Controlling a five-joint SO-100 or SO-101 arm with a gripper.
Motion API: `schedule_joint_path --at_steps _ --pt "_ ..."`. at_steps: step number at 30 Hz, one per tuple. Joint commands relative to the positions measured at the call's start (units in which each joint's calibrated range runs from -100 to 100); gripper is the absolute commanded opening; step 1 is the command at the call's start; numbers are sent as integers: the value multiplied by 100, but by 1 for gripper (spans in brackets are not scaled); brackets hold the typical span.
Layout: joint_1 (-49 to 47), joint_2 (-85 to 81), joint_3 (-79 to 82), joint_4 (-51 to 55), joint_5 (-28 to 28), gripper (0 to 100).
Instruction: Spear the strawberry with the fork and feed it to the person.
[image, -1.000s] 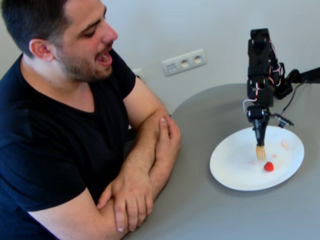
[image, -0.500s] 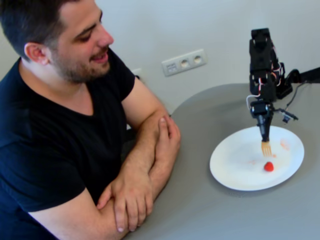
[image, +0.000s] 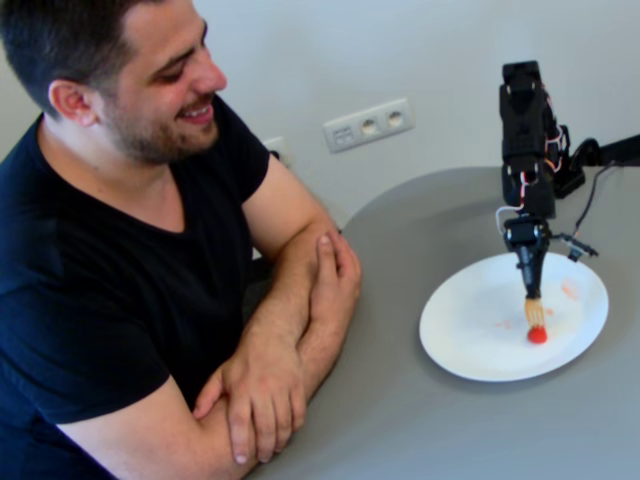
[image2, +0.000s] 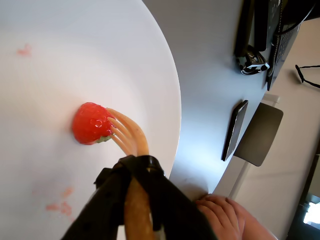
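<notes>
The strawberry (image: 537, 334) (image2: 91, 123) lies on the white plate (image: 470, 340) (image2: 100, 45), near its front right part in the fixed view. My gripper (image: 530, 288) (image2: 135, 167) is shut on the handle of the yellow-orange fork (image: 534, 311) (image2: 129, 136) and points straight down over the plate. The fork's tines touch the strawberry's side; whether they are pushed into it I cannot tell. The person (image: 120, 200) sits at the left of the fixed view, smiling, arms folded on the table edge.
Faint pink smears mark the plate (image: 568, 290) (image2: 23, 50). The person's hand (image2: 225, 215) shows at the bottom of the wrist view. A dark phone (image2: 235, 130) lies on the grey table. A wall socket (image: 368, 124) is behind.
</notes>
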Motion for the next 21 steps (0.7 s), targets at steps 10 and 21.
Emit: schedule_joint_path --at_steps 10,21 --pt "0 118 147 -387 2 1" --pt "-67 -408 -1323 1380 -87 1"
